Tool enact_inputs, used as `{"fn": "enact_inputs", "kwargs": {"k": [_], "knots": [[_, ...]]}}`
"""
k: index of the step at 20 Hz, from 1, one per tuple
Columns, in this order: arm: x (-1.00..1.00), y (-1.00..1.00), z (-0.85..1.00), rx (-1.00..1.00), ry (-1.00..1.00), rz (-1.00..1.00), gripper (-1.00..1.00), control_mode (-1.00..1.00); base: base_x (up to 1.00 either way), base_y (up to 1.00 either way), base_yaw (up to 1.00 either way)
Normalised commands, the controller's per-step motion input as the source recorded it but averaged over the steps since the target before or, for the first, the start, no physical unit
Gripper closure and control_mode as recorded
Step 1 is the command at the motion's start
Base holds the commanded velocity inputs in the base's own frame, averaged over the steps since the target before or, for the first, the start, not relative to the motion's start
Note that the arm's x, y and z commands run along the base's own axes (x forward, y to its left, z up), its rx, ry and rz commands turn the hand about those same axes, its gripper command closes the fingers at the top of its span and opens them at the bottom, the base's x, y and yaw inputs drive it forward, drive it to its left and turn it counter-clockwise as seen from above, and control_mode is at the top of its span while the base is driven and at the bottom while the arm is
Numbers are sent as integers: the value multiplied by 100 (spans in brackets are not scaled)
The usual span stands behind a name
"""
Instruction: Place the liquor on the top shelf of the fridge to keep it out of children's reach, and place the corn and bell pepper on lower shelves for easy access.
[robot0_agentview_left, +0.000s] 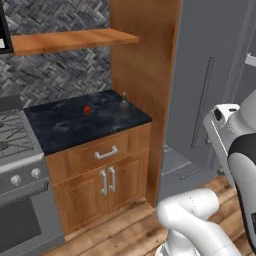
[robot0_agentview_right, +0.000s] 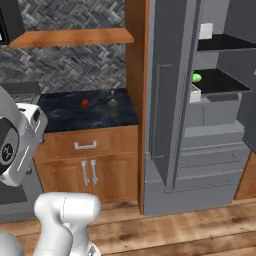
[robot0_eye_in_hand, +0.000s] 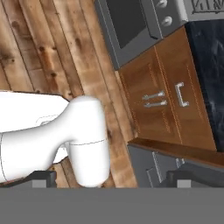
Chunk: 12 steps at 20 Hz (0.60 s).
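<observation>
The dark liquor (robot0_agentview_left: 124, 106) (robot0_agentview_right: 113, 105) stands upright near the right end of the black counter (robot0_agentview_left: 65, 125). The small red bell pepper (robot0_agentview_left: 87, 109) (robot0_agentview_right: 85, 103) lies to its left on the same counter. The grey fridge (robot0_agentview_right: 200, 150) has its door (robot0_agentview_right: 170, 95) swung open. The green corn (robot0_agentview_right: 196, 77) lies at the front left of a lower shelf (robot0_agentview_right: 225, 82), one board below the top shelf (robot0_agentview_right: 220, 44). My gripper (robot0_eye_in_hand: 116, 179) points down at the wooden floor, far from all of these. It is open and holds nothing.
The door's outer face with its long bar handle (robot0_agentview_left: 202, 102) stands right of the wooden side panel (robot0_agentview_left: 145, 75). A stove (robot0_agentview_left: 15, 165) sits left of the counter cabinet (robot0_agentview_left: 105, 175). A wooden wall shelf (robot0_agentview_left: 70, 40) hangs above. A white box (robot0_agentview_right: 205, 31) sits above the top shelf.
</observation>
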Motion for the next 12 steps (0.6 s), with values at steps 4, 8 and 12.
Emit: {"fn": "enact_inputs", "kwargs": {"k": [4,8,12], "knots": [[0,0,0,0,0,0,-100,100,54,89,-46],[0,0,0,0,0,0,-100,100,58,83,-39],[0,0,0,0,0,0,-100,100,63,78,-36]]}}
